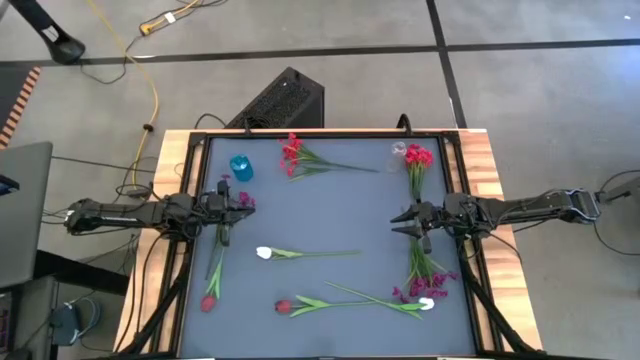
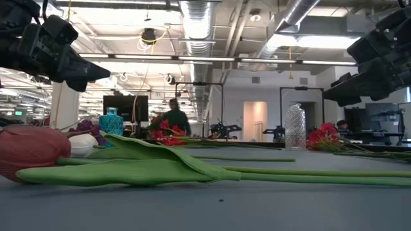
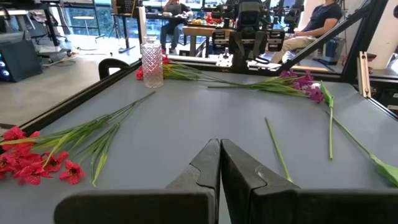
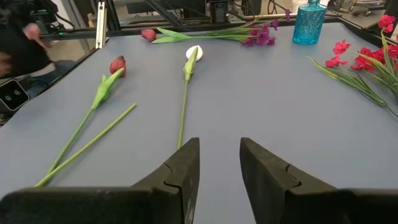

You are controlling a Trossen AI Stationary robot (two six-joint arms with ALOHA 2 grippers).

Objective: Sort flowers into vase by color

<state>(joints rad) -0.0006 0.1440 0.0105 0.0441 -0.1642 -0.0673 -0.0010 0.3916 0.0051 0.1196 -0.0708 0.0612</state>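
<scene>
Several flowers lie scattered flat on the grey table (image 1: 330, 215), none of them standing in a vase as far as can be seen. Largest is the red spray (image 1: 300, 157) at upper centre of the high view, beside the blue vase (image 1: 240, 167) at upper left. A second red spray (image 1: 417, 160) lies at upper right, touching or just beside the clear glass vase (image 1: 399, 150); which of the two cannot be settled from above. A magenta cluster (image 1: 425, 280) sits at lower right, with a white bloom (image 1: 427, 303) at its end. Single stems follow: a white tulip (image 1: 264, 253) at centre, a red tulip (image 1: 283, 306) at lower centre, another red tulip (image 1: 208, 302) at lower left.

Judgement on handling: these are light artificial stems, thin and probably springy, with soft heads that would crush or slip. Best purchase is mid-stem, clear of the bloom and leaves.

Left gripper (image 1: 236, 203) hovers at the table's left edge, jaws pressed together and empty. Right gripper (image 1: 403, 222) hovers at right of centre, jaws partly apart, holding nothing.
</scene>
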